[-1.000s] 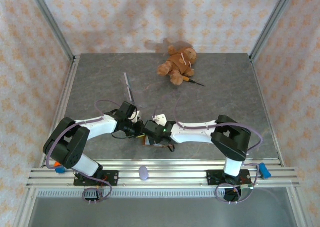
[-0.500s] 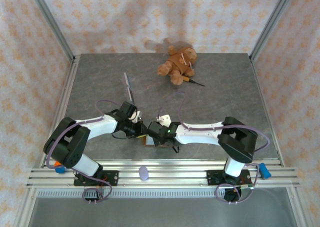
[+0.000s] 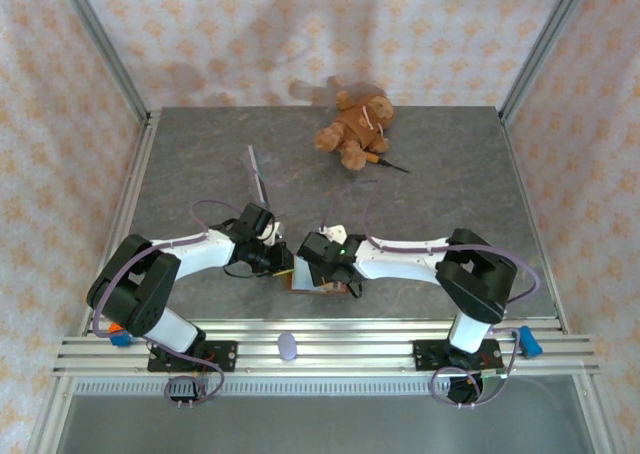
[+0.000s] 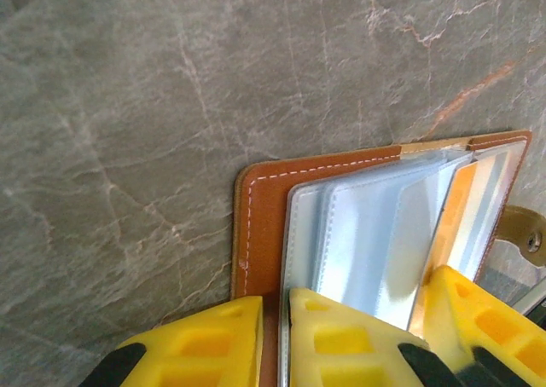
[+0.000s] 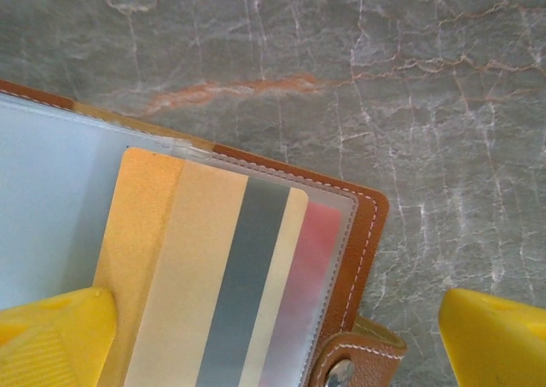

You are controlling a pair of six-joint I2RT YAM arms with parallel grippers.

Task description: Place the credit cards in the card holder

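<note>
Brown card holder [image 4: 256, 233] w/ orange card [image 5: 162, 268]

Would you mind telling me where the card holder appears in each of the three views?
Top external: card holder low centre.
Left wrist: card holder lower right, lying open.
Right wrist: card holder lower left to centre.
Shared landmark: the snap tab, at the right edge in left wrist and bottom centre in right wrist.
</note>
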